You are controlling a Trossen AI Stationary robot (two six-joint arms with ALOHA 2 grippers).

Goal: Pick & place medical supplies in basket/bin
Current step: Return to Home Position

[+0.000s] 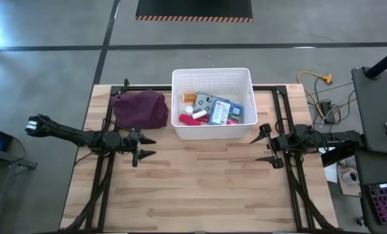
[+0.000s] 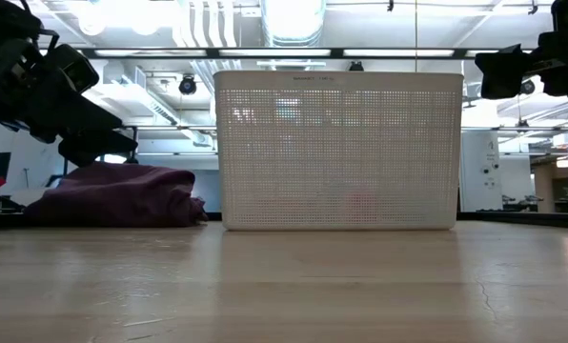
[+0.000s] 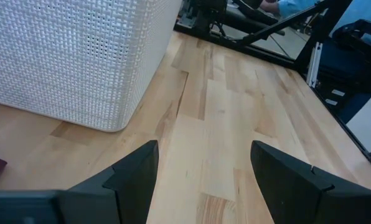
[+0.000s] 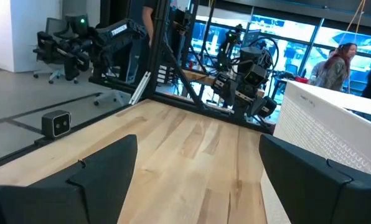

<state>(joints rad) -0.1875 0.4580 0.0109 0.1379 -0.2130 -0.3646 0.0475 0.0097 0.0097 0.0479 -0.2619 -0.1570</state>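
Note:
The white bin (image 1: 213,78) stands on the table's far middle, also the white bin (image 2: 336,151) in the low view. Inside it lie the blue-and-red flat box (image 1: 224,112), the patterned grey-white pouch (image 1: 203,103), a red packet (image 1: 188,119), an orange bottle (image 1: 189,97) and a white bottle (image 1: 189,110). My left gripper (image 1: 147,147) is open, near and left of the bin, above bare wood. My right gripper (image 1: 265,145) is open, near and right of the bin. Both hold nothing.
A maroon-purple cloth bundle (image 1: 140,109) lies on the table left of the bin, just beyond my left gripper. Black frame rails (image 1: 286,117) run along the table's sides and far edge. The near half of the wooden table (image 1: 200,195) is bare. Cables and a desk stand off to the right.

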